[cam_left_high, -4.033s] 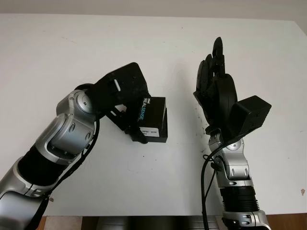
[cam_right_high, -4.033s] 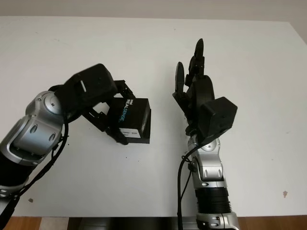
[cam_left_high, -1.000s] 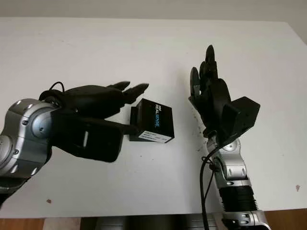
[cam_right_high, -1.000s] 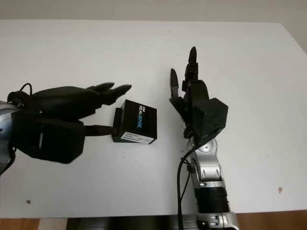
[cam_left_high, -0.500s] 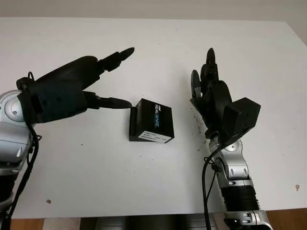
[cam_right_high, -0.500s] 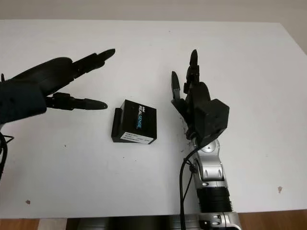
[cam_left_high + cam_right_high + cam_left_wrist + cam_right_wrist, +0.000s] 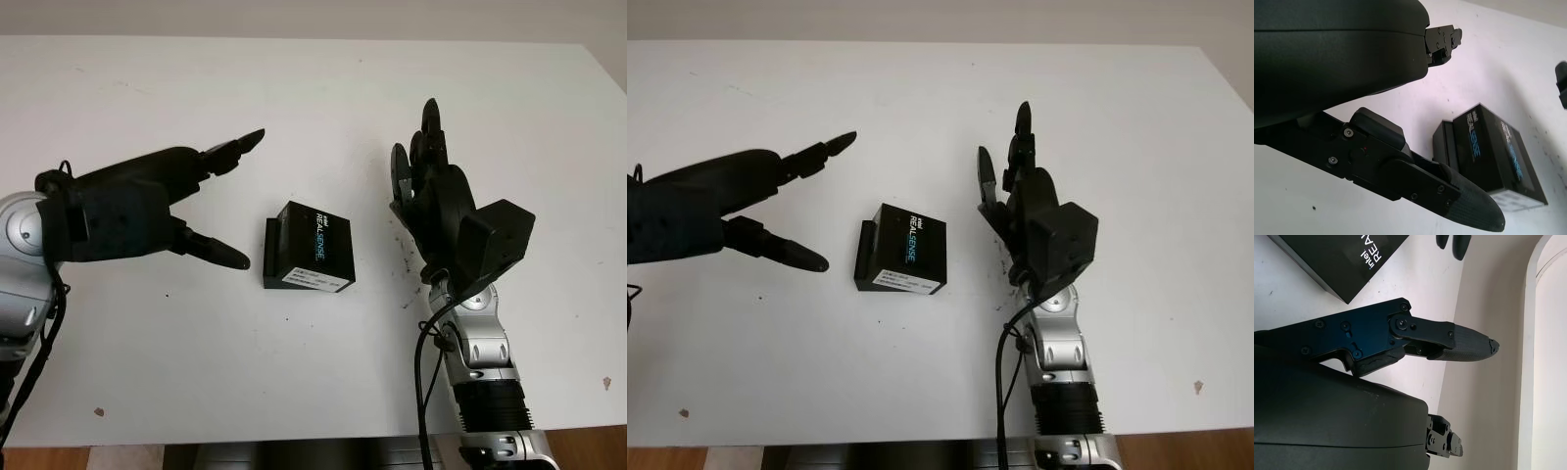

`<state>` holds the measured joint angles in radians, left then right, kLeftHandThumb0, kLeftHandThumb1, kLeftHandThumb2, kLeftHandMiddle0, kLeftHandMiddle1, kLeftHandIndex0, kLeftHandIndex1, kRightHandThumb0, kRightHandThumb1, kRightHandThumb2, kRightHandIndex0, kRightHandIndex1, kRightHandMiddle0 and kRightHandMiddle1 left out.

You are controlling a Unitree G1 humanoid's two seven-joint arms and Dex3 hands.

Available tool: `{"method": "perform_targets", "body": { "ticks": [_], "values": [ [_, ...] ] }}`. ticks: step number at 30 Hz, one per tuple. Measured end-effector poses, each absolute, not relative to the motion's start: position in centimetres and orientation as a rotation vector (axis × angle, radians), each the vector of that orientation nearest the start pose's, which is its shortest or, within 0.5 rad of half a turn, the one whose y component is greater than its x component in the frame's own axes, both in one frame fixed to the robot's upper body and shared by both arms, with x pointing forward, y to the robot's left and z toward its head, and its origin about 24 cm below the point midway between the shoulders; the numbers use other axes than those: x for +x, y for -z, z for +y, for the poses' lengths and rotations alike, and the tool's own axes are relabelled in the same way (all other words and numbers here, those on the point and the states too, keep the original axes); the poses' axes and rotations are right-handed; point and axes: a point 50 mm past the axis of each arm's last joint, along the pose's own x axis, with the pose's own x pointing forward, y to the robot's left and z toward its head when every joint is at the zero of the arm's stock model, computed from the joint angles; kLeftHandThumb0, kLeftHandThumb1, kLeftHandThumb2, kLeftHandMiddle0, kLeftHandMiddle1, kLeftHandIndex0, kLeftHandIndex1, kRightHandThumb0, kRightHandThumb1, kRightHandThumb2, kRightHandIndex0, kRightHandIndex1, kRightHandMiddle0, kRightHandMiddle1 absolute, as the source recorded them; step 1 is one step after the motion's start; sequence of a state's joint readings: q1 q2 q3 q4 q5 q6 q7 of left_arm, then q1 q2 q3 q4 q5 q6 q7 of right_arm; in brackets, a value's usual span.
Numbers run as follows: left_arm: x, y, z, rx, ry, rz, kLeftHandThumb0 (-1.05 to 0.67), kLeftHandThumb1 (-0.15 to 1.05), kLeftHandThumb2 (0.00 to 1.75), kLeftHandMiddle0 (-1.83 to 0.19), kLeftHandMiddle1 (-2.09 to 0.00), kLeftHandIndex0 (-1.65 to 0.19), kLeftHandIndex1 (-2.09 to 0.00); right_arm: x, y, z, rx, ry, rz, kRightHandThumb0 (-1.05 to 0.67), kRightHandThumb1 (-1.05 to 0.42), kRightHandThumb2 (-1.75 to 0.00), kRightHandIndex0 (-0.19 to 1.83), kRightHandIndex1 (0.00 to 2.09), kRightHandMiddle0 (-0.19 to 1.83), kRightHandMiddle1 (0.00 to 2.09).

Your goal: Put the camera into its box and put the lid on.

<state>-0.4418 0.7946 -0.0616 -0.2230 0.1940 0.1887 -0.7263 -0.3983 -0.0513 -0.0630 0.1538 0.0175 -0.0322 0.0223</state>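
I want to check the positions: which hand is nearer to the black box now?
The left hand: its fingertip is just beside the black box. The right hand, open, stands a little farther on the other side.

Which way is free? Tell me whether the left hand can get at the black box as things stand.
Probably yes. The left hand is open beside the black box, with bare table between them.

Black box (image 7: 903, 251) on table (image 7: 921, 98), between open hands.

left robot hand (image 7: 147, 211) off box (image 7: 309, 248)
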Motion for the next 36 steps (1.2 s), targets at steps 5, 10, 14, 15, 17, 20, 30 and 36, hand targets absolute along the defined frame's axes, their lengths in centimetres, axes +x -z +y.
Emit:
{"method": "perform_targets", "body": {
  "ticks": [5,10,14,15,17,20,30,36],
  "values": [
    [29.0,-19.9,19.5,1.075,0.532,-0.163,-0.96,0.93,0.05,0.19,0.00,0.19,0.00,32.3,-12.0,-14.3,-0.025,-0.060,-0.265,-0.69,-1.05,-0.56,-0.19,0.00,-0.19,0.02],
    [28.7,-18.6,18.8,1.041,0.500,-0.193,-0.98,0.96,0.06,0.19,0.00,0.19,0.00,32.3,-11.9,-14.3,-0.026,-0.060,-0.266,-0.70,-1.05,-0.56,-0.19,0.00,-0.19,0.01],
    [28.6,-18.1,18.3,1.014,0.523,-0.199,-0.97,0.95,0.05,0.19,0.00,0.19,0.00,32.3,-11.9,-14.3,-0.024,-0.060,-0.266,-0.69,-1.05,-0.56,-0.19,0.00,-0.19,0.02],
    [28.6,-18.0,18.3,1.002,0.534,-0.197,-0.97,0.94,0.05,0.19,0.00,0.19,0.00,32.3,-11.9,-14.3,-0.024,-0.060,-0.266,-0.69,-1.05,-0.56,-0.19,0.00,-0.19,0.02],
    [28.7,-17.7,18.1,0.975,0.556,-0.179,-0.97,0.93,0.04,0.19,0.00,0.19,0.00,32.3,-11.9,-14.3,-0.025,-0.056,-0.266,-0.69,-1.05,-0.56,-0.19,0.00,-0.19,0.02],
    [28.7,-17.3,18.0,0.947,0.589,-0.140,-0.98,0.91,0.04,0.19,0.00,0.19,0.00,32.3,-11.9,-14.3,-0.025,-0.055,-0.266,-0.69,-1.05,-0.56,-0.19,0.00,-0.19,0.02],
    [29.1,-16.3,18.2,0.890,0.609,-0.096,-0.97,0.89,0.05,0.19,0.00,0.19,0.00,32.3,-11.9,-14.3,-0.026,-0.053,-0.264,-0.70,-1.05,-0.56,-0.19,0.00,-0.19,0.03],
    [29.5,-15.4,18.0,0.871,0.594,-0.074,-0.96,0.88,0.05,0.19,0.00,0.19,0.00,32.3,-11.9,-14.3,-0.028,-0.051,-0.266,-0.71,-1.05,-0.56,-0.19,0.01,-0.19,0.04]
  ]
}}
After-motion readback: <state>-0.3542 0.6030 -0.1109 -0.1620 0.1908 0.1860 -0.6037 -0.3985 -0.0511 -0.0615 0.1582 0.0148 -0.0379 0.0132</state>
